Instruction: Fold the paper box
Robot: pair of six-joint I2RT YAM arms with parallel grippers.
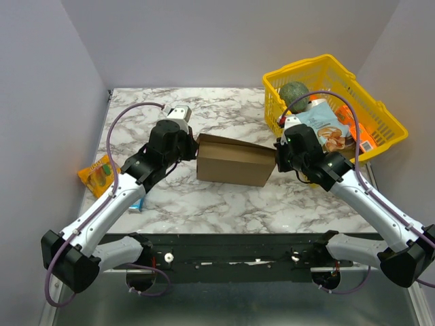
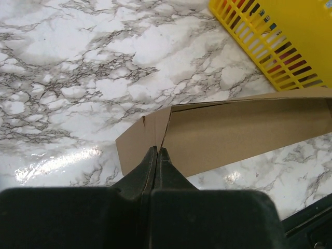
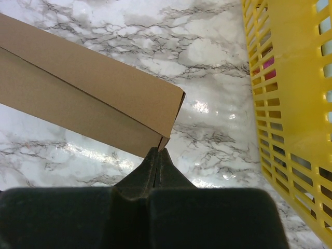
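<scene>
The paper box (image 1: 234, 161) is a plain brown cardboard box, still open along its top, held up over the middle of the marble table. My left gripper (image 1: 192, 145) is shut, its tips against the box's left end. In the left wrist view the left gripper (image 2: 156, 150) meets a flap seam on the paper box (image 2: 249, 129). My right gripper (image 1: 279, 151) is shut too, its tips at the box's right end. The right wrist view has the right gripper (image 3: 158, 151) touching the lower corner of the paper box (image 3: 78, 88). Each pair of fingers has the box's thin cardboard between them.
A yellow plastic basket (image 1: 377, 102) full of packets and a green round item (image 1: 294, 92) stands at the back right, close to the right arm. An orange packet (image 1: 100, 171) and a small blue-green carton (image 1: 136, 204) lie at the table's left edge.
</scene>
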